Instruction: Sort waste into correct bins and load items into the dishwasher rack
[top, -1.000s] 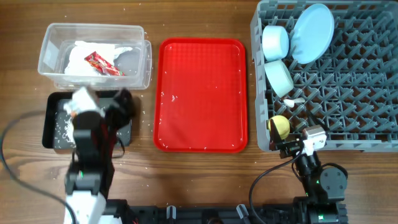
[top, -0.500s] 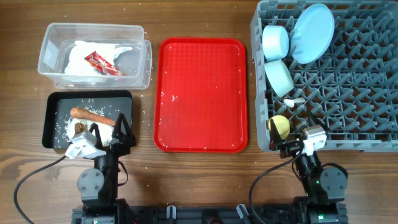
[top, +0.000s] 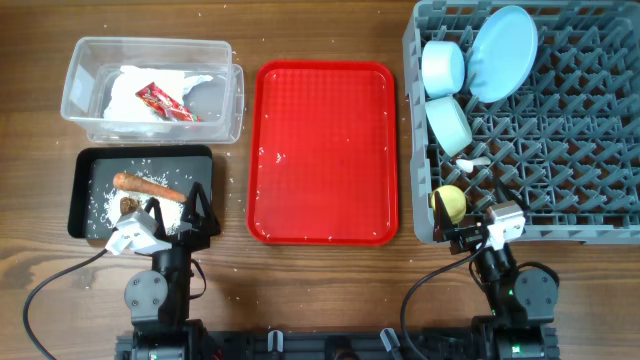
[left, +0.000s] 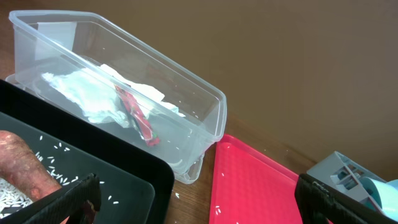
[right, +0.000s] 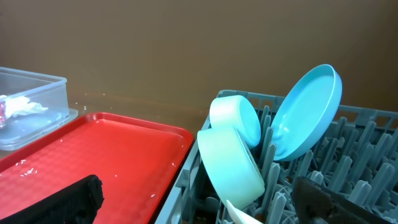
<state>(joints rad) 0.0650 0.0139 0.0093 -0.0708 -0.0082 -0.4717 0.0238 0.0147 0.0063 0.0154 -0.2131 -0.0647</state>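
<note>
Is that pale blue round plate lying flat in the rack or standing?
Standing, tilted: the pale blue round plate leans on edge between pegs of the grey rack.

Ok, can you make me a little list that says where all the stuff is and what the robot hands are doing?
Clear tub: crumpled napkin and red wrapper inside
Black tray: carrot, brown lump and rice grains inside
Red serving tray: only a few white specks
Rack: plate, two bowls, yellow cup, white spoon
Left end effector: open, holding nothing, at the black tray's near edge
Right end effector: open, holding nothing, by the rack's corner near the cup
</note>
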